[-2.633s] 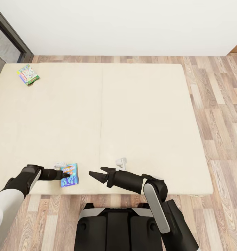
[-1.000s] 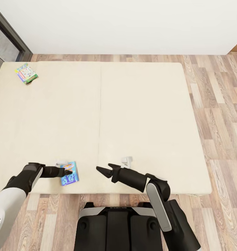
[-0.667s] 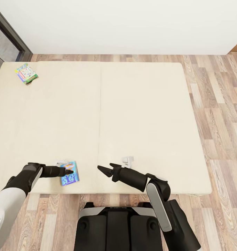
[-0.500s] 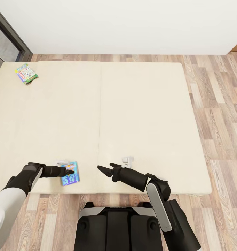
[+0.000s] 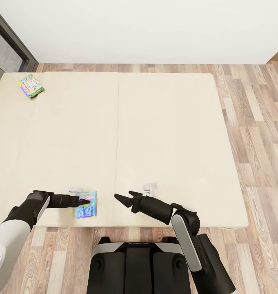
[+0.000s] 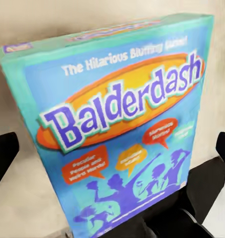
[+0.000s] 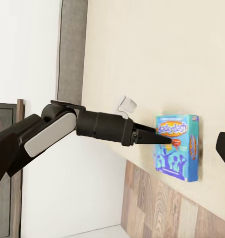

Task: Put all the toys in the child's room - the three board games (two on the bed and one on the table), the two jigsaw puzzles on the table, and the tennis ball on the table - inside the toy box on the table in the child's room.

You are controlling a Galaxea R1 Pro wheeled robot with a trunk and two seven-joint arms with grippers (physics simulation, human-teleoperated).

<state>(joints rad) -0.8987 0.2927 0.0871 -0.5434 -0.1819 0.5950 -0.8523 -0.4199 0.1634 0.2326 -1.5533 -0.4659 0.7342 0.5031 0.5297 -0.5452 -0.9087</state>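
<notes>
Two board games lie on the bed [image 5: 163, 122]: the blue one [image 5: 86, 204] at its near edge between my left pincer's [image 5: 88, 201] parted fingers, the green one [image 5: 31, 85] at the far corner. My right pincer [image 5: 121, 197] is spread, empty.

Head view looks steeply down from above the robot's base over the whole bed [image 5: 163, 122], wall beyond. Left wrist view sits very close above the Balderdash box [image 6: 117, 134], facing down along its jaws. Right wrist view looks sideways across the bed's near edge from farther off, sharing the Balderdash box [image 7: 177, 147] and the left arm [image 7: 100, 126] with the head view.
</notes>
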